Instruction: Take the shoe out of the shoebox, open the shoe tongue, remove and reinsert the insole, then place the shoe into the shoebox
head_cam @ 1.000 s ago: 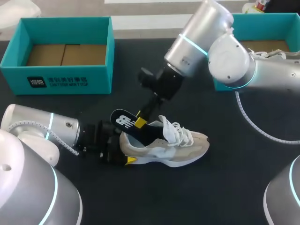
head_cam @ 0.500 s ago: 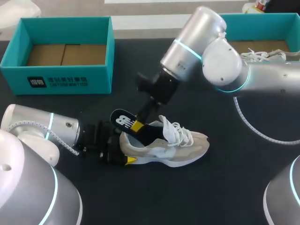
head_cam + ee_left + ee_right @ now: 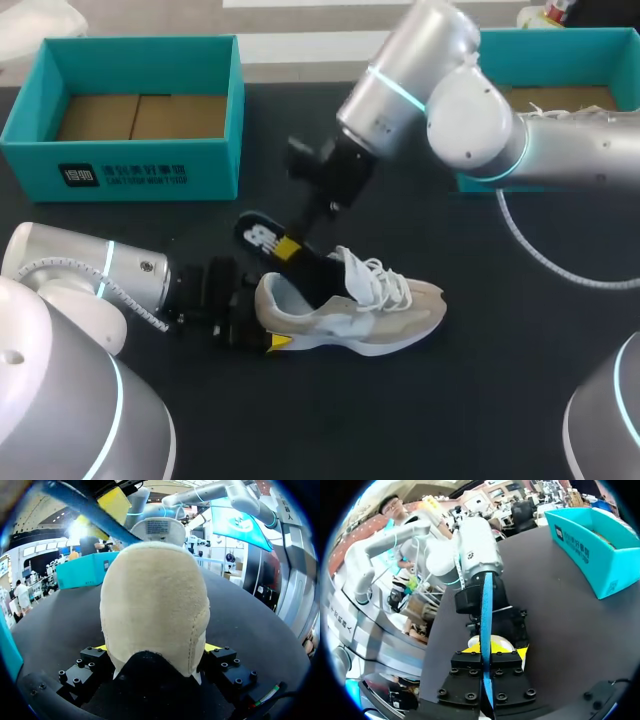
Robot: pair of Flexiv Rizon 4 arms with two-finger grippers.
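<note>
The shoe (image 3: 350,310) sits on the bench (image 3: 480,400), toe toward 3 o'clock, with the left hand (image 3: 156,650) clamped on its heel. The insole (image 3: 258,233) juts out toward 10 o'clock, pinched by the right hand (image 3: 287,248) — removal seems underway; next, draw it clear.

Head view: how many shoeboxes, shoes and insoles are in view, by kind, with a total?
Shoeboxes: 2, the left shoebox and the right shoebox.
Shoes: 2, the beige shoe and the second shoe inside the right shoebox.
Insoles: 1, the insole.
Total: 5.
</note>
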